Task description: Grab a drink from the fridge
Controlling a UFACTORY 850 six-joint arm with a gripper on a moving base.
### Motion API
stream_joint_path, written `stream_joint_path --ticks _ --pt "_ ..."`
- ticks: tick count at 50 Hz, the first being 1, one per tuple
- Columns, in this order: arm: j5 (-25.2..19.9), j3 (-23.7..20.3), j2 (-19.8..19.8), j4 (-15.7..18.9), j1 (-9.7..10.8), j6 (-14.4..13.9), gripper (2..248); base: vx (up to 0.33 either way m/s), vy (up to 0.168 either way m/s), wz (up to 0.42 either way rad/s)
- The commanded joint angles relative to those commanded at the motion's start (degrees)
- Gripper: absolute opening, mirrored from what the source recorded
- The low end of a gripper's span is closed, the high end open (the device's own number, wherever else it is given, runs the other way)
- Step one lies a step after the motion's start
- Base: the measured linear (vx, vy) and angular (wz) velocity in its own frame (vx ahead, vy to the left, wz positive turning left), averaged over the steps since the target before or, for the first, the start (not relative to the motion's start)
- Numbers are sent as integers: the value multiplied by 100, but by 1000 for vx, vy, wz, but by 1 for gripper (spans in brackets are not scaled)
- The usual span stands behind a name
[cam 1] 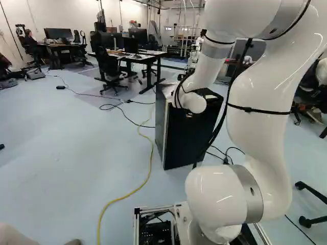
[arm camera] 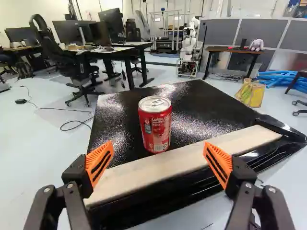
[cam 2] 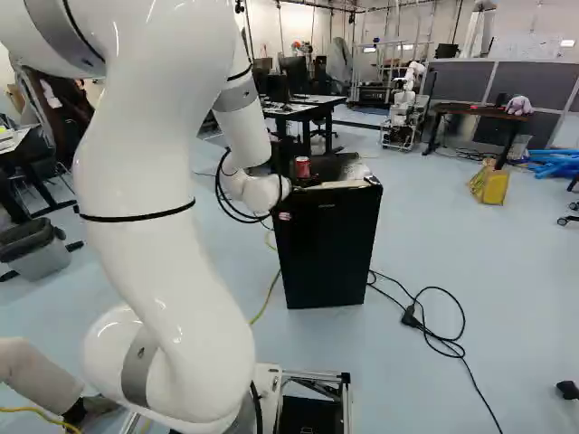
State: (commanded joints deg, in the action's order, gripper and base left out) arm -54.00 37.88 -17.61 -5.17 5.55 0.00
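Atop the fridge (arm camera: 192,103), red can (arm camera: 155,125) (upright), gripper (arm camera: 159,160) spread

A robotics lab sharing its floor with office workstations.
In the left base view, 1 large white jointed arm (cam 1: 260,107) rises over a smooth pale-blue floor (cam 1: 61,143), where a long yellow cable (cam 1: 152,158) runs; in the right base view, black looping cables (cam 2: 460,312) lie there too. The wrist view shows another robot (arm camera: 188,50), white and jointed, near a silver metal-post frame (arm camera: 165,24) and grey partition panels (arm camera: 252,31), plus black flat monitors (arm camera: 111,21) on black-legged desks (arm camera: 129,57) and a black wheeled office chair (arm camera: 79,69).
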Motion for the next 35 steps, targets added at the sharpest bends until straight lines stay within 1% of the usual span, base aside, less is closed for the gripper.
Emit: stream_joint_path --ticks 14,35 --pt "-8 177 -146 0 18 0 247 0 0 0" --pt "-143 444 -362 0 42 0 247 0 0 0"
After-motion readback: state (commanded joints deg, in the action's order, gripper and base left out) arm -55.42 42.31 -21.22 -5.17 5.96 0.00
